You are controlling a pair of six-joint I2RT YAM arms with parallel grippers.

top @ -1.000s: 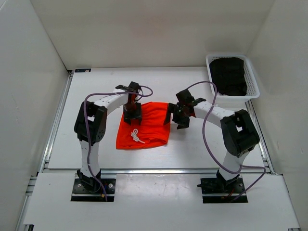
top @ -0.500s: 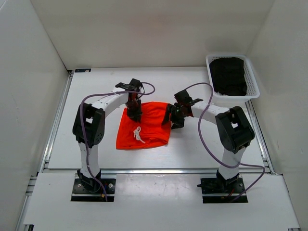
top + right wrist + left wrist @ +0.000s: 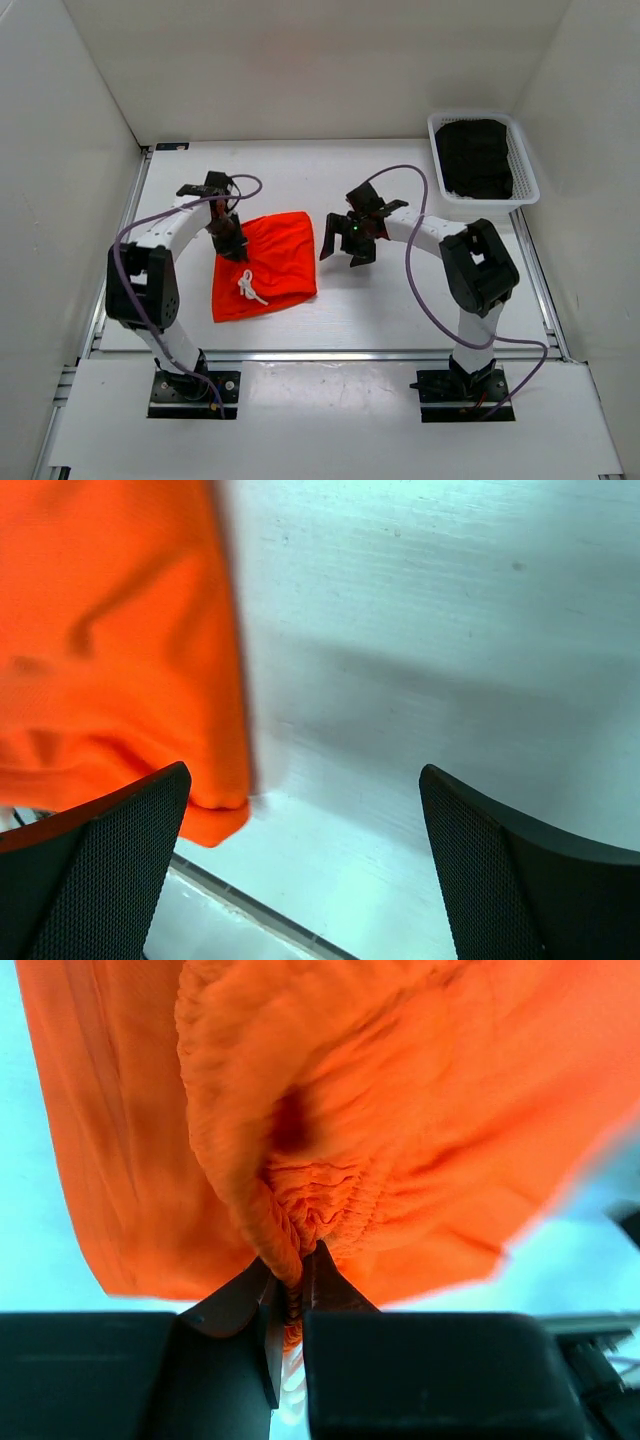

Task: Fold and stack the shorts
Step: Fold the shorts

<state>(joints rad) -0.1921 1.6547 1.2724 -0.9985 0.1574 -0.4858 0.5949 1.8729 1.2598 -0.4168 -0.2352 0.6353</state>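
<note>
Robotics lab test cell, white panel walls (image 3: 300, 70), aluminium-framed table (image 3: 360, 320), cabled arms (image 3: 470, 270)

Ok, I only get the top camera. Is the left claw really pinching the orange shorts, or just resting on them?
Observer: Pinching. The left wrist view shows the left gripper shut on a bunched fold of the gathered waistband of the shorts.
Operator: And is the other claw holding any?
Observer: No. In the right wrist view the right gripper stands wide open over bare table. Only the shorts' edge reaches in beside one finger, and nothing is pinched.
</note>
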